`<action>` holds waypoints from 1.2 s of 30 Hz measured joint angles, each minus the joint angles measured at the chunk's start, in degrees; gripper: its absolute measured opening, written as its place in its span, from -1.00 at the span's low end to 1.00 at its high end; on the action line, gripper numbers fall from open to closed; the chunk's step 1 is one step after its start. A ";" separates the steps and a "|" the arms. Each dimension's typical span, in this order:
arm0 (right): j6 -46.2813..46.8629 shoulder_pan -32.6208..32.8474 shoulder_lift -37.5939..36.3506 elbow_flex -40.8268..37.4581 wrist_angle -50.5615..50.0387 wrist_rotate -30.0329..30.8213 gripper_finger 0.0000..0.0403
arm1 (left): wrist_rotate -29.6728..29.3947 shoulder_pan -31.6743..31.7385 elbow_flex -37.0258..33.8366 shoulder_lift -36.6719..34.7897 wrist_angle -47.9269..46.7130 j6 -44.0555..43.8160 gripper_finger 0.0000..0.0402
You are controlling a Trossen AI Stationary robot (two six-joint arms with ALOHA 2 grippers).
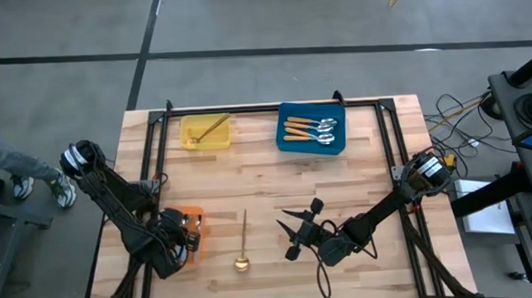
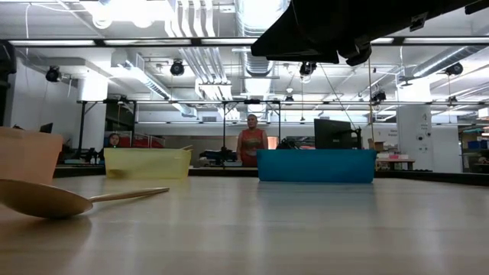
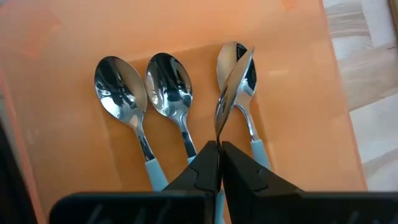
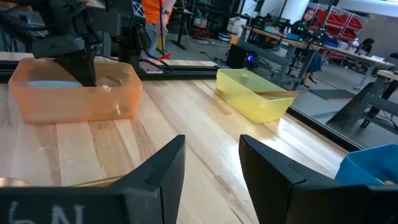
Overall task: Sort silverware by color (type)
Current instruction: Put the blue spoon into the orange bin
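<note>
- Orange tray point(image 3: 74, 37) is sitting under the left gripper point(image 3: 220, 163), whose jaws are pinching a blue-handled spoon point(image 3: 233, 87) tilted above three others.
- Right gripper point(image 1: 299, 231) is hanging with jaws spread, holding nothing.
- Gold spoon point(image 1: 243, 244) is lying beside those spread jaws.

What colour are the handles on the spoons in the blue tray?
Orange, on the spoons in the blue tray; clearest in the high view.

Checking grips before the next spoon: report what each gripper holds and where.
The left gripper is shut on a blue-handled spoon, pinched at the neck below its bowl, over the orange tray. The right gripper is open, holding nothing.
</note>
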 joint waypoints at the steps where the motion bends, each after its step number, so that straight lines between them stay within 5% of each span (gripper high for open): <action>1: 0.00 0.00 0.00 0.00 -0.01 0.00 -0.29 | 0.00 0.00 -0.05 0.00 0.01 -0.04 -1.00; 36: 0.00 0.00 0.00 0.00 0.00 0.00 -0.26 | -0.02 -0.01 -0.06 0.00 -0.01 -0.06 -1.00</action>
